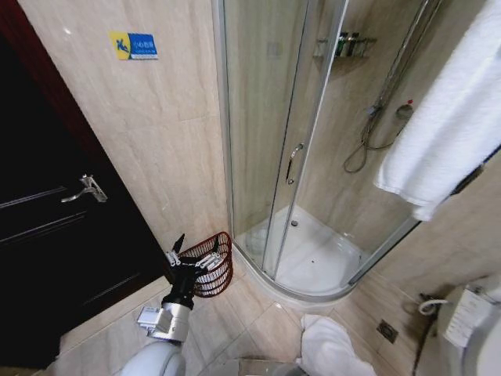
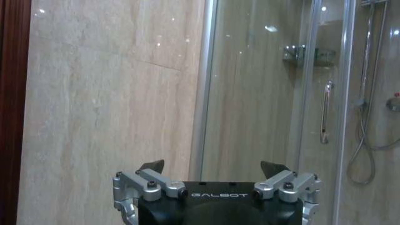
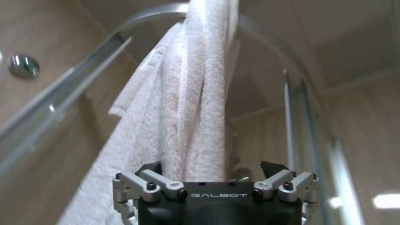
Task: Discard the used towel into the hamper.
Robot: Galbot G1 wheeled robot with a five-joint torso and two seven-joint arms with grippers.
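Step in hand: right pincer at the hanging white towel, fingers spread, folds between them, not yet pinched.
Next move: judged to call for closing on the cloth, then lifting it clear of the rail.
Left pincer: spread, holding nothing, low, just before the hamper.
Hamper: on the tiled floor, beside the shower enclosure, well apart from the towel.

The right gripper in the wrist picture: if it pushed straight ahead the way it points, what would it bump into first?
Most likely the hanging white terry towel. The right gripper points straight at it, open, with the cloth already between its fingers. Behind that runs the curved metal shower rail, though depth is hard to judge.
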